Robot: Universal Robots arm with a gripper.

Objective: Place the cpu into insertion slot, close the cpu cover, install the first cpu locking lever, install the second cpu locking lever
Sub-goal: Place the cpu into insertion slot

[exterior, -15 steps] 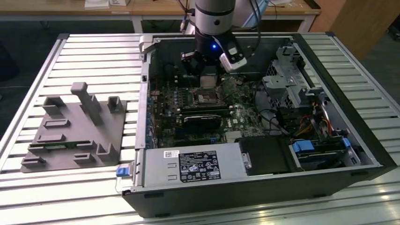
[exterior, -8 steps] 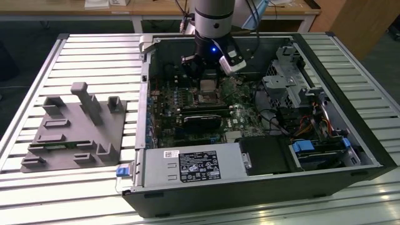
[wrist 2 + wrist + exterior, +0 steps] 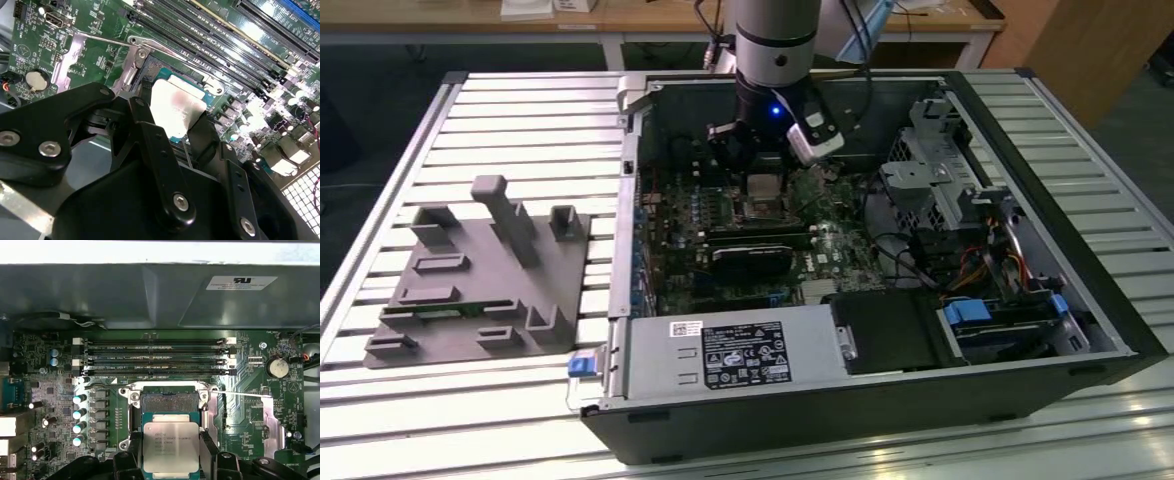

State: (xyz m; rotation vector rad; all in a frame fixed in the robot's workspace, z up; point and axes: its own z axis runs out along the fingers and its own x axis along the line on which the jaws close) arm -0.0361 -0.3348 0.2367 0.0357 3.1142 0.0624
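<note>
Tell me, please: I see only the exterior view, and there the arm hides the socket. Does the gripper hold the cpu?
Observer: Yes. In the first wrist view the gripper is shut on the cpu, with one finger on each side and the metal face toward the camera.
Operator: Does it sit in the socket?
Observer: Not yet. Part of the contact field of the socket shows bare beyond the cpu's edge.
Operator: And the locking levers?
Observer: In the second wrist view one thin lever stands swung out from the socket's corner, over the board.
</note>
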